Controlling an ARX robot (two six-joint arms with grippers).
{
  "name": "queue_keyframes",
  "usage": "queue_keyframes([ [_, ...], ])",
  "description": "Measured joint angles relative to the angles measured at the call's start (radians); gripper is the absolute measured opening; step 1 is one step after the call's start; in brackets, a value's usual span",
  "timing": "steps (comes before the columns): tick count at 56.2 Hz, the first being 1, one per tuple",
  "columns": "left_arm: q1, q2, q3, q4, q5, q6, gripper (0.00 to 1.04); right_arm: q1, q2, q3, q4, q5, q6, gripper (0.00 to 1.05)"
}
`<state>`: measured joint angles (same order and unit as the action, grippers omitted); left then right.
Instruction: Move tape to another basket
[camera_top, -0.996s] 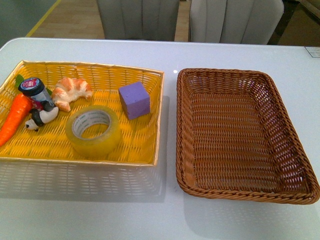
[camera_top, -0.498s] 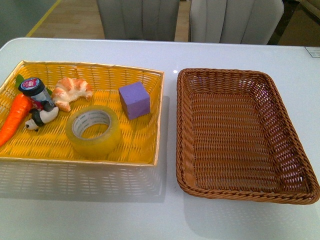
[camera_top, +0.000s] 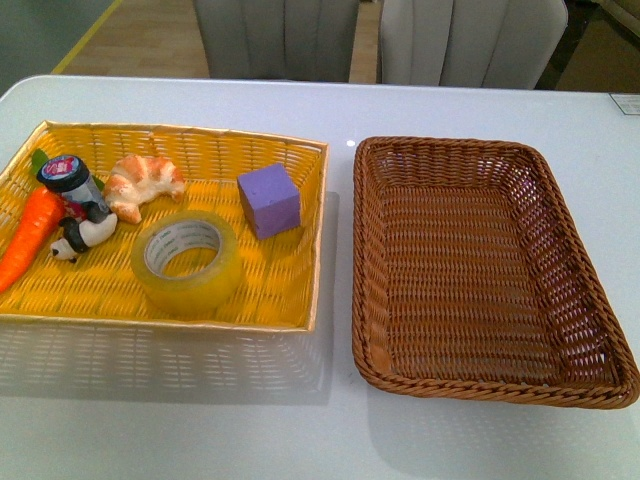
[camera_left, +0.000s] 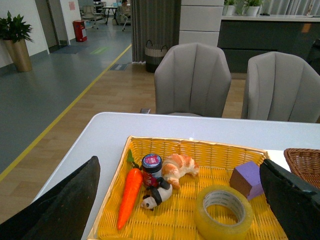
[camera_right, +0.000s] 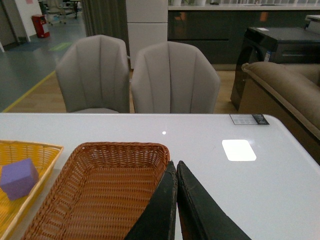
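Note:
The tape (camera_top: 188, 263), a wide yellowish roll with a white printed core, lies flat near the front edge of the bright yellow basket (camera_top: 250, 143); it also shows in the left wrist view (camera_left: 223, 211). The dark brown wicker basket (camera_top: 365, 260) stands empty to its right and shows in the right wrist view (camera_right: 100, 147). Neither gripper shows in the front view. My left gripper (camera_left: 180, 172) is open and empty, held up high short of the yellow basket with the tape well beyond its two black fingers (camera_left: 65, 205). My right gripper (camera_right: 175, 163) is shut and empty beside the brown basket's right rim.
The yellow basket also holds a purple cube (camera_top: 269, 200), a croissant (camera_top: 142, 183), a carrot (camera_top: 30, 235), a small jar (camera_top: 72, 184) and a panda figure (camera_top: 82, 237). Both baskets sit on a white table (camera_top: 330, 430). Two grey chairs (camera_top: 285, 38) stand behind it.

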<state>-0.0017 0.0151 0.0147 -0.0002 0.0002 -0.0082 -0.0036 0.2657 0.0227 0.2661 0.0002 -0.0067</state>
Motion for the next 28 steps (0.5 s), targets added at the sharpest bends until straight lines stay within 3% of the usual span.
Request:
queue_keyframes([
  [19, 0.000, 0.000, 0.000, 0.000, 0.000, 0.000, 0.96, 0.000, -0.090, 0.000, -0.090, 0.000, 0.000, 0.02],
  [24, 0.000, 0.000, 0.000, 0.000, 0.000, 0.000, 0.96, 0.000, -0.201, 0.000, -0.235, 0.000, 0.000, 0.02],
  [28, 0.000, 0.000, 0.000, 0.000, 0.000, 0.000, 0.96, 0.000, -0.252, 0.000, -0.259, 0.000, 0.000, 0.02],
])
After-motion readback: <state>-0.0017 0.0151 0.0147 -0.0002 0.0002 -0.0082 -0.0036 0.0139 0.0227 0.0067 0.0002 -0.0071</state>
